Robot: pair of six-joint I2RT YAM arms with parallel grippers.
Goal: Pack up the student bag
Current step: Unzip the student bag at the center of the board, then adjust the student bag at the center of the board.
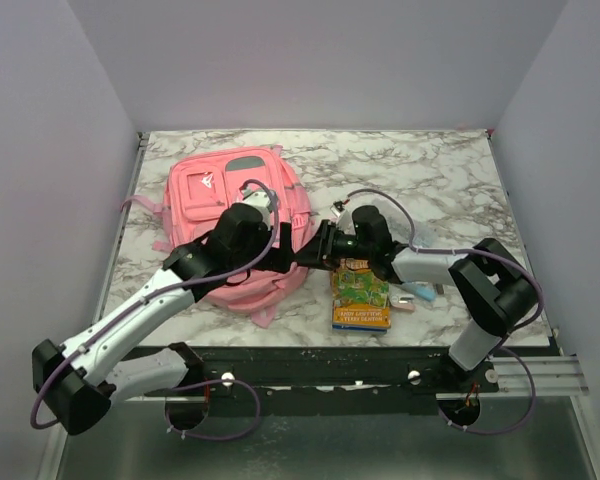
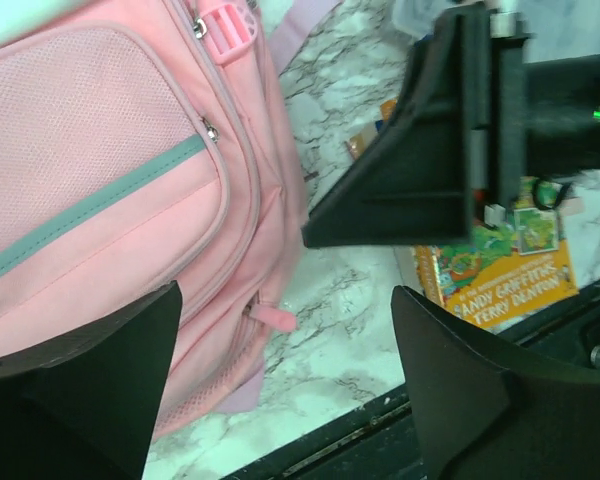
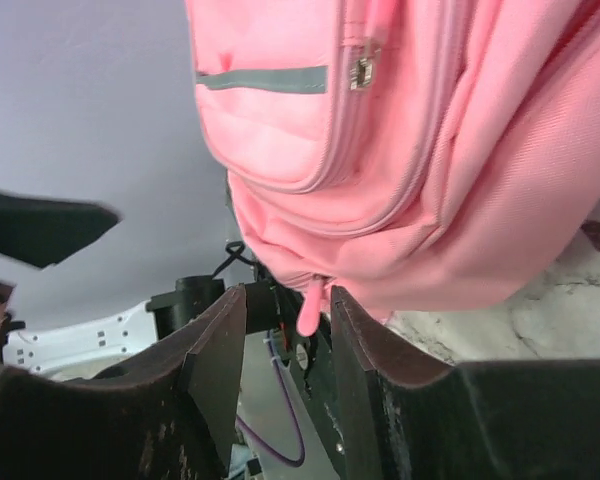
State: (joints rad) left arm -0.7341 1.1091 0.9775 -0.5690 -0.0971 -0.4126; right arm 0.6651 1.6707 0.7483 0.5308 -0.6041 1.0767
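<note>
Your left fingers (image 2: 80,390) are gaping empty and your right fingers (image 3: 215,380) are loosely straddling the zipper pull (image 3: 308,305) of the student bag (image 1: 230,190), which is lying at ten o'clock on the surface (image 1: 430,170), with the book (image 1: 360,297) at its four o'clock waiting unpacked.

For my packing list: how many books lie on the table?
1. The book lies on the table right of the student bag, partly under the right arm; others may be hidden.
</note>
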